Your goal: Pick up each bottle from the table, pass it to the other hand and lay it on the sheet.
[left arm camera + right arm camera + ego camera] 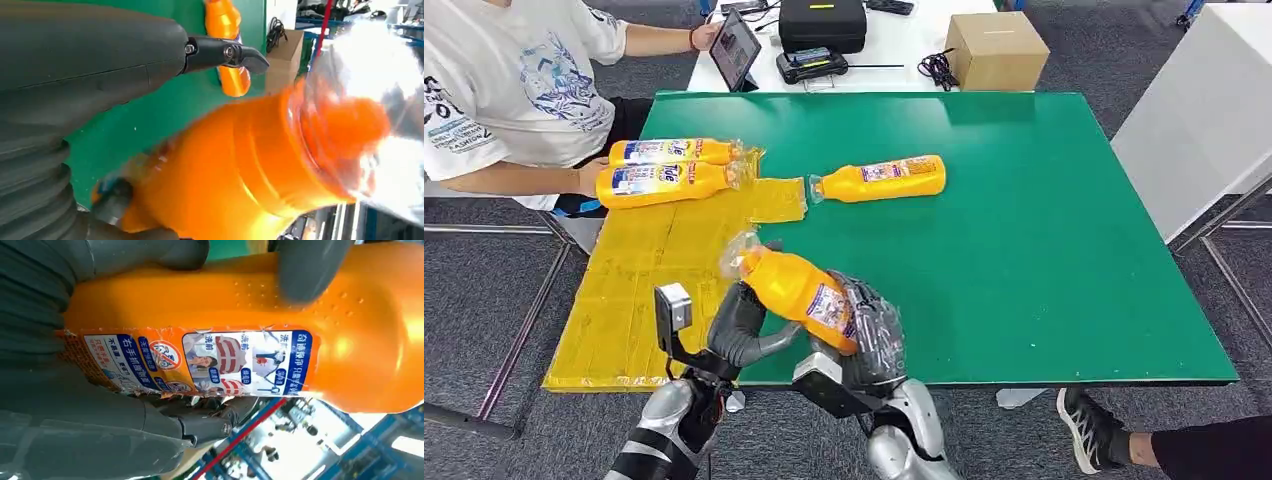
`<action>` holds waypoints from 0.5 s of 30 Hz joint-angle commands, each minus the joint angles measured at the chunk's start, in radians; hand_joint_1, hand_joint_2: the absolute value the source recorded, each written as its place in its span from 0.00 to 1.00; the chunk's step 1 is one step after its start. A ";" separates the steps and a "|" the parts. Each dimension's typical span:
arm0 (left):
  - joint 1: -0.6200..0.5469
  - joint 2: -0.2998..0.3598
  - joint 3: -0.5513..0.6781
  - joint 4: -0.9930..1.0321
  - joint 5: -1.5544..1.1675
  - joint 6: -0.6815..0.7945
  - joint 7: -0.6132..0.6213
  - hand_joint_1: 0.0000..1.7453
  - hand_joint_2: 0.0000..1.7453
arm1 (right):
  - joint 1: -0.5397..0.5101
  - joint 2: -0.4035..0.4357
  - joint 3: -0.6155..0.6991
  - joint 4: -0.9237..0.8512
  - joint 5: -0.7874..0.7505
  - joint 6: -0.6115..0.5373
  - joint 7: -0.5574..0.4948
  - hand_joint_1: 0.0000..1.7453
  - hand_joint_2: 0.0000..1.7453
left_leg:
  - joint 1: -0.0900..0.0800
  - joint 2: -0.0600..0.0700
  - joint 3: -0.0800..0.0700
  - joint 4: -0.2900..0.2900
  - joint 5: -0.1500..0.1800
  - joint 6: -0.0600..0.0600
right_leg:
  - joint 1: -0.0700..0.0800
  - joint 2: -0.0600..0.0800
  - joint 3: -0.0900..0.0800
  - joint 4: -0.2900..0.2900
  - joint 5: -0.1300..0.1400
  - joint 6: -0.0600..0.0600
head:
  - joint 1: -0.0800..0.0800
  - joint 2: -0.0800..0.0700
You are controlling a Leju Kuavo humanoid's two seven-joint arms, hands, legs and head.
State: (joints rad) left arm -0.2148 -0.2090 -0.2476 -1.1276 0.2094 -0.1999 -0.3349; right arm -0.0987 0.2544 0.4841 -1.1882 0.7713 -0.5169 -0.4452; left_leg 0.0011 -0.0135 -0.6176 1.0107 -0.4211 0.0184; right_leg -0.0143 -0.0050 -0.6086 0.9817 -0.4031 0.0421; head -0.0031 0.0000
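We observe an orange bottle held above the near edge of the green surface, tilted, with its clear-wrapped cap end pointing up and toward the yellow sheet. The right hand grips the bottle at its labelled base end, fingers wrapped over the body. The left hand sits against the bottle's underside near the neck; its thumb curves beneath the body, and in the left wrist view one dark finger extends straight past the bottle without touching it, so we cannot tell whether this hand has a firm hold. Two bottles lie side by side on the far end of the sheet, caps pointing toward the middle of the surface. A fourth bottle lies on the bare green surface just beside the sheet's far corner, its cap toward the sheet. A person in a white shirt sits at the left side, one hand next to the two laid bottles. A cardboard box stands on the white table beyond.
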 commanded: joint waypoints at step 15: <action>-0.045 0.027 -0.014 0.070 0.059 -0.062 0.039 0.00 1.00 | -0.099 0.007 0.125 0.233 -0.050 0.011 0.014 1.00 1.00 | 0.000 0.001 0.003 -0.001 -0.001 -0.001 | 0.000 0.000 0.003 -0.001 -0.001 -0.001 | 0.000 0.000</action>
State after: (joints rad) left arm -0.2151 -0.2026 -0.2472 -1.1189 0.2651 -0.2533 -0.3021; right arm -0.1528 0.2747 0.5715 -1.0548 0.7244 -0.5100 -0.4330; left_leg 0.0011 -0.0134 -0.6174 1.0107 -0.4211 0.0184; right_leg -0.0142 -0.0049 -0.6088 0.9818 -0.4031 0.0421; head -0.0031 0.0000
